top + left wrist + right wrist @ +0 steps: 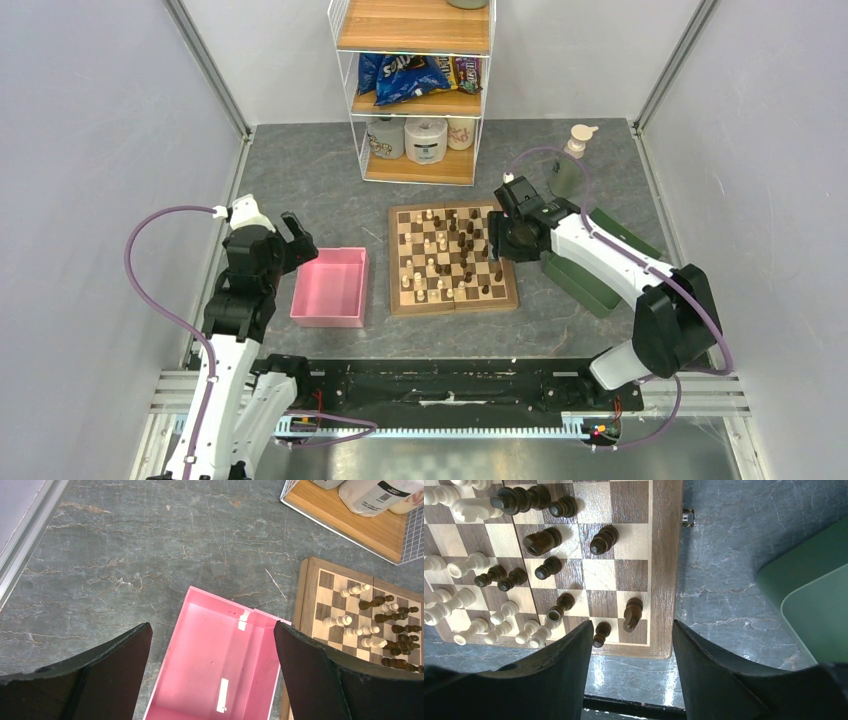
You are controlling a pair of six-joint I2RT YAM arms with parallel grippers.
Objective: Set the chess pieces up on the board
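The board [455, 305] lies mid-table, with cream and dark chess pieces [441, 262] scattered over its squares. My right gripper [497, 240] hangs over the board's right edge, open, with nothing between its fingers. In the right wrist view a dark pawn [600, 634] stands just beside the left finger [559, 675], and a dark knight [632, 614] stands one square over near the board's border [666, 580]. My left gripper [212, 630] is wide open above the pink tray [220, 665], holding nothing. The board's left border [307, 595] shows at the right of the left wrist view.
The pink tray [330, 288] sits left of the board, and a green tray [590, 282] lies to its right under the right arm. A wire shelf [415, 90] with snacks and jars stands behind the board. A soap bottle [572, 160] is at the back right.
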